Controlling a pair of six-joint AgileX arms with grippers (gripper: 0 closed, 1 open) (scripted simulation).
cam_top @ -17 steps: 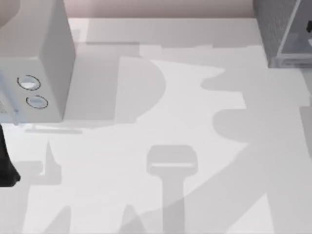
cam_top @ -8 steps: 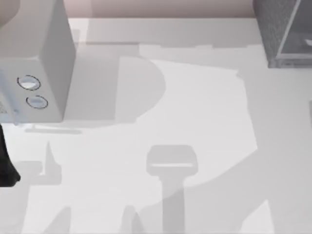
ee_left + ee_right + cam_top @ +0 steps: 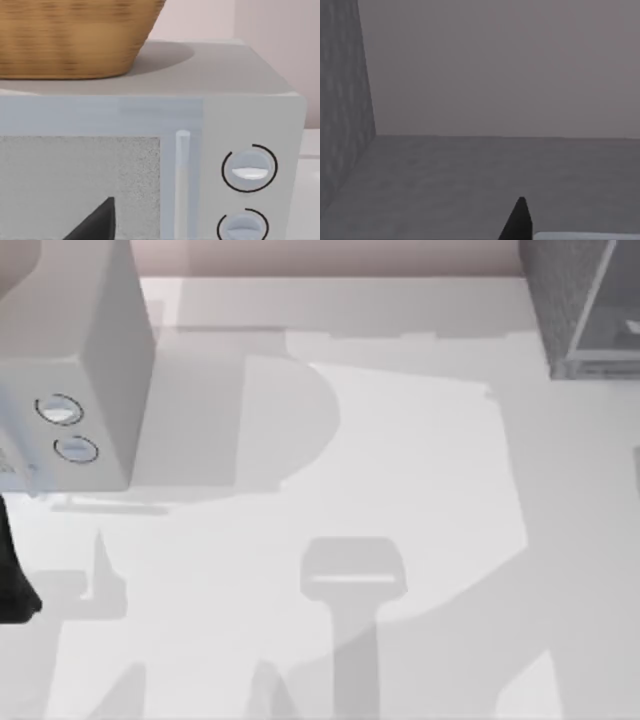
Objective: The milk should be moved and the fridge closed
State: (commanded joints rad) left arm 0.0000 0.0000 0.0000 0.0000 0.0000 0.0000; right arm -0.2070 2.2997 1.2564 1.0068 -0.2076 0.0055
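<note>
At the top view's far right corner, the fridge (image 3: 580, 310) is standing on the worktop (image 3: 400, 470); the right wrist view is looking into its grey interior (image 3: 470, 175). At the left, a light grey box with two dials (image 3: 70, 360) is carrying a wicker basket (image 3: 70, 35). Whether either tool is clenched, I cannot tell.

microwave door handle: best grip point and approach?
Take the handle mid-length, coming straight at the microwave front, with a finger on either side. It is a slim upright bar between the speckled window and the dials, so a sideways pinch likely fits.
</note>
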